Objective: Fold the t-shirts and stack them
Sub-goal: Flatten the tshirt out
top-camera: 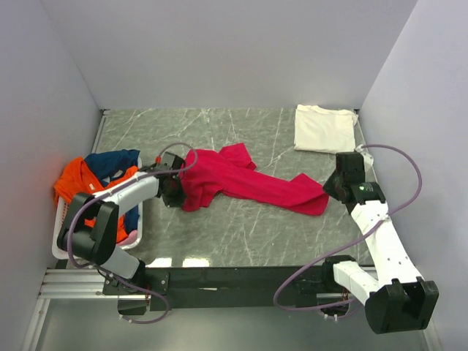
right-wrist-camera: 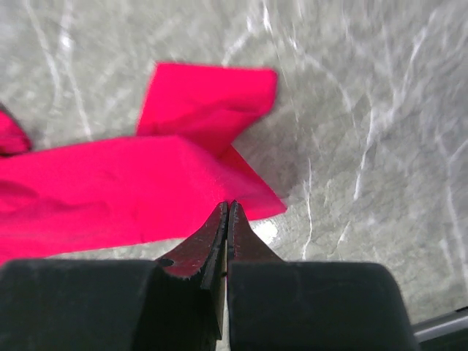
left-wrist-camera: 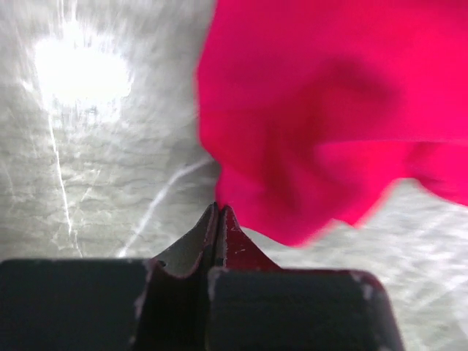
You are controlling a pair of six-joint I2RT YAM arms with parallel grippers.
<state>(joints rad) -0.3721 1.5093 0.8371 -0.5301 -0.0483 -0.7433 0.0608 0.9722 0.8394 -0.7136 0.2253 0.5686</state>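
White slatted basket (top-camera: 140, 232) sits at the left edge of the table (top-camera: 241, 234), against the left wall. It holds 1 orange tee (top-camera: 77, 179) and 1 navy tee (top-camera: 113, 161), both bunched and heaped above the far rim.

Walls close the table on 3 sides. Bare grey marbled surface runs along the near edge and across the far middle. Far right corner is taken by 1 cream tee (top-camera: 324, 128), folded flat into a rough square, near the right wall.

Crimson tee (top-camera: 241, 183) lies unfolded across mid-table in a long diagonal band. Its bunched end is left and farther back, its narrow end right and nearer, and 1 flap sticks out on the far side. Cloth is wrinkled and rumpled at the left end.

Left arm (top-camera: 131, 191) reaches over the basket's right wall. Left jaws are pressed together, tips at the tee's left edge. Right arm (top-camera: 380, 227) comes in from the right. Right jaws are also pressed together, tips at the tee's right-end corner. Left wrist view is blurred, but the left pair has cloth pinched. I can't tell if the right pair has cloth pinched.
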